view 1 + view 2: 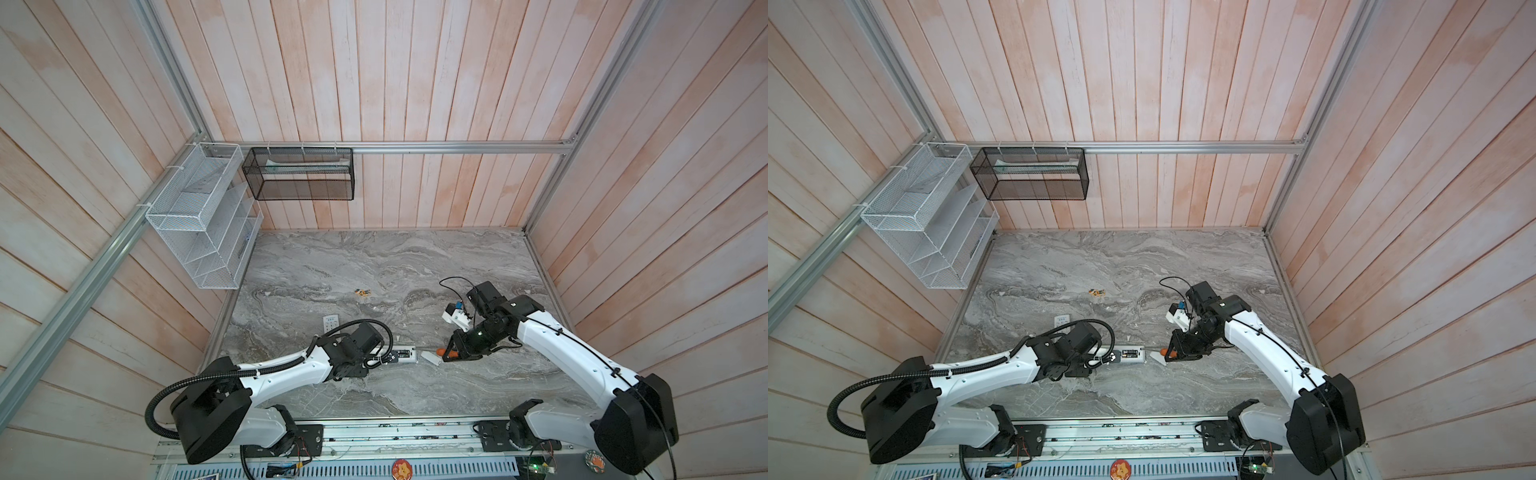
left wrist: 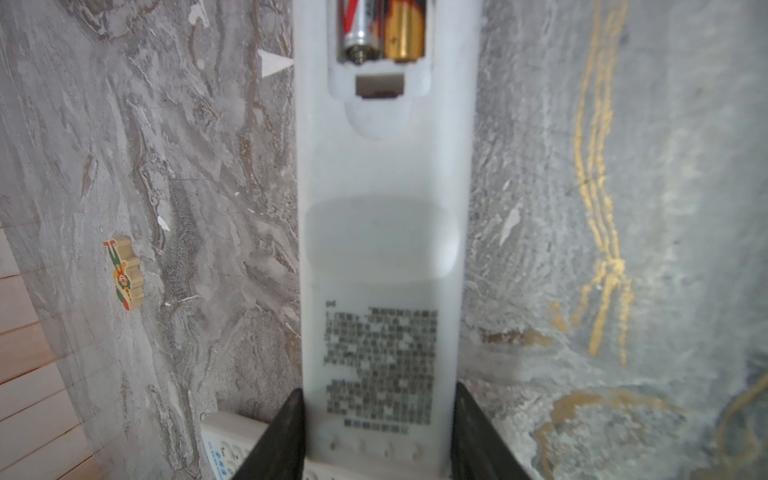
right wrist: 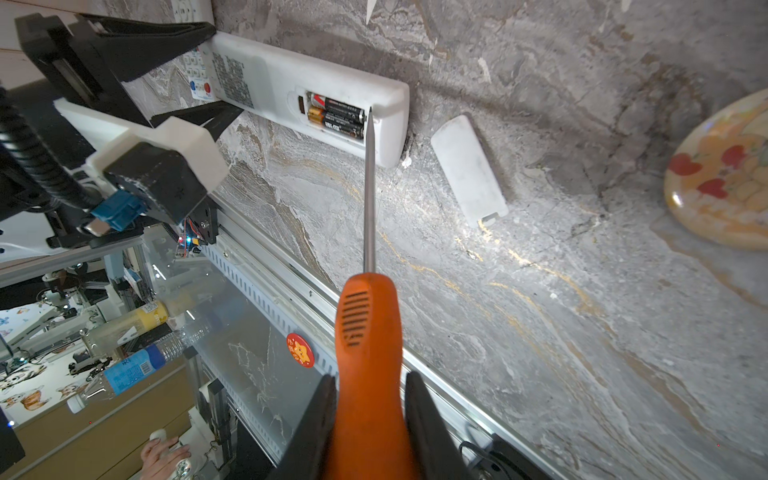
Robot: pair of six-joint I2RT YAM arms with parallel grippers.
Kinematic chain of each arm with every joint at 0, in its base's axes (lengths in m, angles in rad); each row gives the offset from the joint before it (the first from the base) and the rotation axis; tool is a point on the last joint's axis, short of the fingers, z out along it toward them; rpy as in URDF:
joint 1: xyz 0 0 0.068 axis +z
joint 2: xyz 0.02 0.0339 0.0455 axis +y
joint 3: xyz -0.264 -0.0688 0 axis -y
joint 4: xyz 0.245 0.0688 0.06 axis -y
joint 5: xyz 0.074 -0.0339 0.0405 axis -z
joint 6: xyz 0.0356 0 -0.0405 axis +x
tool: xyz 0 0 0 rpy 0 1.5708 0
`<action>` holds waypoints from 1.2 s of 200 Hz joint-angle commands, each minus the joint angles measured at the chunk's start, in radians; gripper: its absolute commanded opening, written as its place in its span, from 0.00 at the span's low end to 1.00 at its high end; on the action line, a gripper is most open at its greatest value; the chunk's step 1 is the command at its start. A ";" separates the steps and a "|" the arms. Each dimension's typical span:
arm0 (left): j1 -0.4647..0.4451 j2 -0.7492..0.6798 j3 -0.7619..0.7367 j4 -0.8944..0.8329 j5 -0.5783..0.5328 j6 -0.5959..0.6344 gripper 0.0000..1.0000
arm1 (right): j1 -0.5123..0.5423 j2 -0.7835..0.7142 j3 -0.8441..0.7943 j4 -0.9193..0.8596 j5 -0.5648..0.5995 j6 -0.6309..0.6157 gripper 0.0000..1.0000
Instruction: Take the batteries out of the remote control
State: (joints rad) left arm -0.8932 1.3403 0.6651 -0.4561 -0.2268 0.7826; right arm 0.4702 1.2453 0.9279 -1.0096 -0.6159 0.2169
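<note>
I have the left arm low, left gripper (image 2: 380, 440) clamping the remote control (image 3: 266, 83) at near centre. The right arm angles down-left, right gripper (image 3: 370, 419) pinching the screwdriver (image 3: 368, 324), tip at the batteries (image 3: 336, 114), both seated in the compartment.

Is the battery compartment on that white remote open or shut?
Open. Its cover lies loose on the table beside the remote, and two batteries sit exposed inside.

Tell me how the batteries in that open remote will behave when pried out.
The batteries are smooth cylinders, so they would probably roll on the flat table. Packed side by side in the remote, they may resist, then pop free. Their glossy wrap looks slippery.
</note>
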 commanded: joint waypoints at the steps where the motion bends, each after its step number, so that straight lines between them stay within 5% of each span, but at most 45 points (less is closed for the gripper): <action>1: -0.004 -0.020 -0.010 0.013 -0.014 0.016 0.29 | 0.008 -0.007 -0.010 0.002 -0.071 -0.006 0.00; 63: 0.010 -0.031 -0.044 0.049 -0.068 0.133 0.27 | 0.041 -0.034 -0.058 0.082 -0.104 0.055 0.00; 122: 0.150 -0.144 -0.098 0.104 0.082 0.326 0.22 | 0.042 -0.107 -0.102 0.169 -0.112 0.142 0.00; 240: 0.157 -0.175 -0.124 0.096 0.109 0.351 0.21 | 0.078 -0.033 -0.103 0.138 -0.110 0.088 0.00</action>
State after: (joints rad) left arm -0.7403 1.1873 0.5533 -0.3744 -0.1444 1.1156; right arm 0.5426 1.2034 0.8295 -0.8604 -0.7311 0.3309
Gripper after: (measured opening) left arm 0.501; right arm 0.262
